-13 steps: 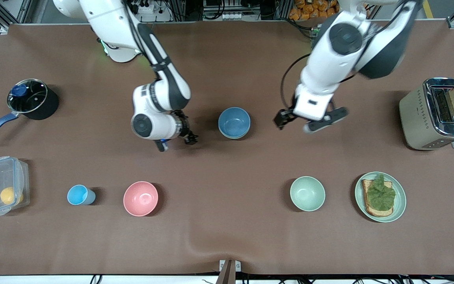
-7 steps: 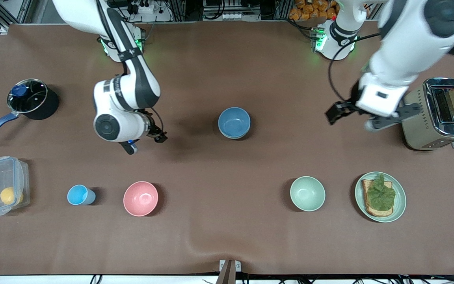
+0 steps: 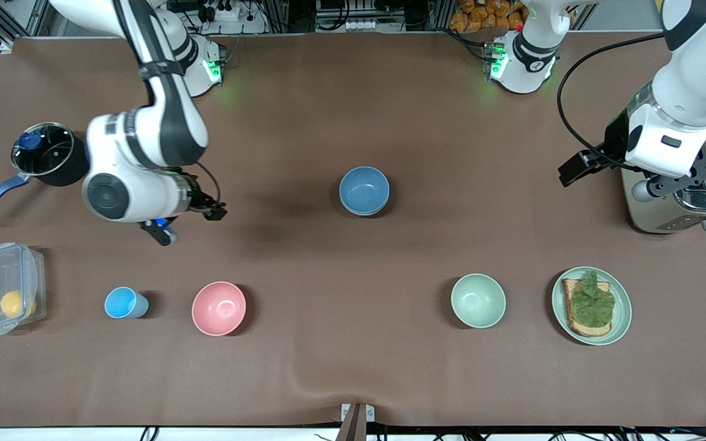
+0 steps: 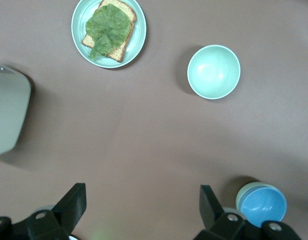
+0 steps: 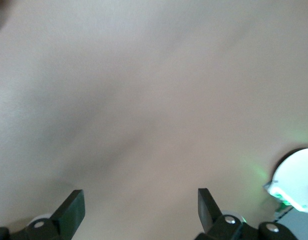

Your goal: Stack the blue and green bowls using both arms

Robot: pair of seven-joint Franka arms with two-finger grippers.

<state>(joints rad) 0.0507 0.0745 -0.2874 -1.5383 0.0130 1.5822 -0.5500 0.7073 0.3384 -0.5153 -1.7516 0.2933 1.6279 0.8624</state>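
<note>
The stack looks done, blue bowl (image 3: 363, 190) apparently nested in the green bowl (image 4: 242, 194), while left gripper (image 3: 642, 177) and right gripper (image 3: 189, 223) hang empty, fingers released.

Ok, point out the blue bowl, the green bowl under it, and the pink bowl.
blue bowl (image 3: 363, 188), front view, inside bottom.
green bowl (image 4: 241, 193), left wrist view, rim showing beneath the blue bowl.
pink bowl (image 3: 219, 308), front view, inside bottom.

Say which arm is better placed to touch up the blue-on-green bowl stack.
Right, marginally. The right gripper, open, hangs over bare table closer to the blue bowl nested in the green bowl; the left gripper, open, is out by the toaster.
</note>
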